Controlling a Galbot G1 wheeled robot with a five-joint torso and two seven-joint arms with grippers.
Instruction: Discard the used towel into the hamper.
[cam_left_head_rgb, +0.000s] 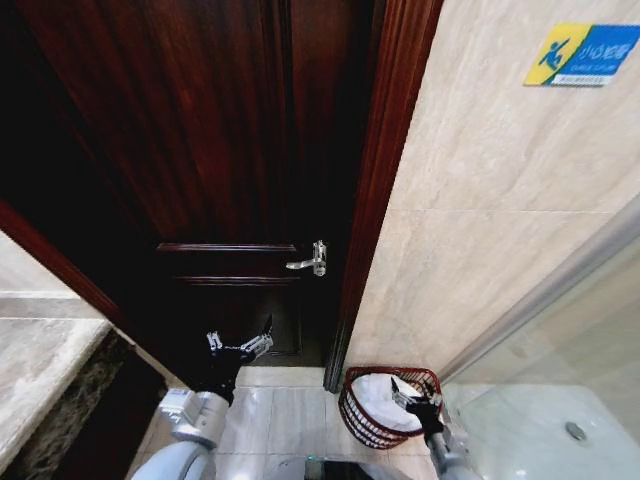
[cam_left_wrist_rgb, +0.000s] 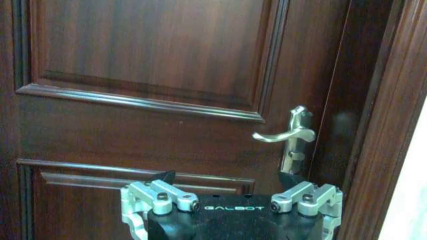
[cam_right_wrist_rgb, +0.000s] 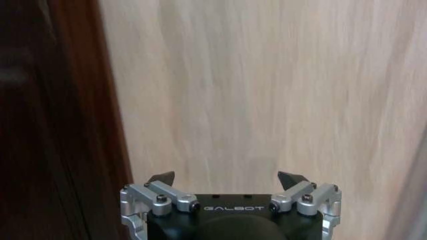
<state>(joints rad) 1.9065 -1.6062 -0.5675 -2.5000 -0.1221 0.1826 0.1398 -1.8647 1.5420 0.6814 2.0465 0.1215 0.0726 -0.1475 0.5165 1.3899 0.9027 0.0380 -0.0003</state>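
Two big surfaces fill the space ahead: a dark wooden door (cam_left_head_rgb: 200, 150) and, beside it, a pale marbled wall (cam_left_head_rgb: 480, 230) with a blue and yellow sign (cam_left_head_rgb: 582, 54) high up. The head view takes in the light floor tiles (cam_left_head_rgb: 280, 410), a stone counter edge (cam_left_head_rgb: 40, 370) at the robot's left and a glass panel (cam_left_head_rgb: 560, 340) at its right. The hamper (cam_left_head_rgb: 372, 418) stands on the floor against the wall, just beside the door frame (cam_left_head_rgb: 385, 180), with white cloth (cam_left_head_rgb: 385, 398) lying inside it. The left gripper (cam_left_head_rgb: 240, 340) is raised before the door's lower panel, below the silver lever handle (cam_left_head_rgb: 310, 260); its wrist view brings that handle (cam_left_wrist_rgb: 288, 135) close, jaws spread wide and empty. The right gripper (cam_left_head_rgb: 410, 392) hangs over the hamper's rim; its wrist view faces bare wall (cam_right_wrist_rgb: 267, 90) and the door frame edge (cam_right_wrist_rgb: 80, 125), jaws likewise wide apart, gripping nothing
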